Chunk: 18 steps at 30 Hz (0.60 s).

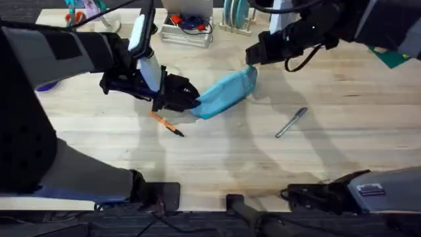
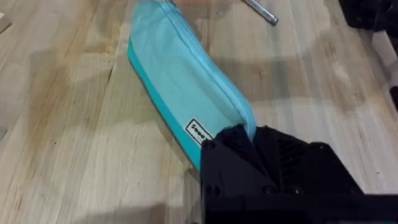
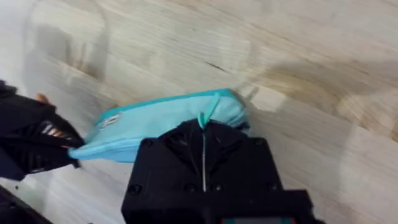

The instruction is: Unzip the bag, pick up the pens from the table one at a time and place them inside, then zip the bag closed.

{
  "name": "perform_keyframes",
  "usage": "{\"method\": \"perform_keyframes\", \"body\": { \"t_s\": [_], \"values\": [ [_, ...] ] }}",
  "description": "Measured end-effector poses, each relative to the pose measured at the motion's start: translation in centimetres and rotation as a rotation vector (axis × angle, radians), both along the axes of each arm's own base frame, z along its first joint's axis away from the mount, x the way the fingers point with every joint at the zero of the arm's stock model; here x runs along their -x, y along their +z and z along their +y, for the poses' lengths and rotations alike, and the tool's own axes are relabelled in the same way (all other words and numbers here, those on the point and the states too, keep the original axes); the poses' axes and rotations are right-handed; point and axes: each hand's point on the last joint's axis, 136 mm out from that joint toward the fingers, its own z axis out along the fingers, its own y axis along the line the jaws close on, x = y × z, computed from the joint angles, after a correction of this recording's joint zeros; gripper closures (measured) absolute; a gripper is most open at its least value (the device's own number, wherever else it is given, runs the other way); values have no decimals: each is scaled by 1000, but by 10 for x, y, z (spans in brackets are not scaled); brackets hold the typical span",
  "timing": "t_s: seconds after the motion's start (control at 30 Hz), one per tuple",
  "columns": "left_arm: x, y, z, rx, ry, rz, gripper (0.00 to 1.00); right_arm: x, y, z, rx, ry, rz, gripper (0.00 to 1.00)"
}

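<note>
Pale plank tabletop (image 1: 217, 148) carries one bag (image 1: 227, 92) and two pens. My left claw (image 1: 191, 100) is clamped on the bag's near end beside the orange pen (image 1: 166, 124); my right claw (image 1: 253, 58) pinches its zipper pull; the silver pen (image 1: 291, 122) lies apart.

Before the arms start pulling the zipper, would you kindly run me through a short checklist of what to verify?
1. Left hand grips the near end of the bag: ok, shut on the fabric.
2. Right hand on the zipper pull: ok, the pull's tab sits between its fingers.
3. Zipper shut along the bag: ok, seam looks shut in the left wrist view.
4. Orange pen clear of the bag: ok, it lies just in front of the left hand.
5. Silver pen clear: ok, apart on the table.
6. Grip firm enough for the pull: cannot tell.
</note>
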Motion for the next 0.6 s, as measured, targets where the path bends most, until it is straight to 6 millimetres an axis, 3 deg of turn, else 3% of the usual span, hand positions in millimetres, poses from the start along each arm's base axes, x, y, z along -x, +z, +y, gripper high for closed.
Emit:
{"method": "perform_keyframes", "body": {
  "t_s": [0.27, 0.6],
  "values": [
    [0, 0, 0, 1, 0, 0, 960, 7, 26, 7, -39, 29, -55, 970],
    [0, 0, 0, 0, 0, 0, 960, 12, 30, 12, -60, 48, -47, 970]
  ]
}}
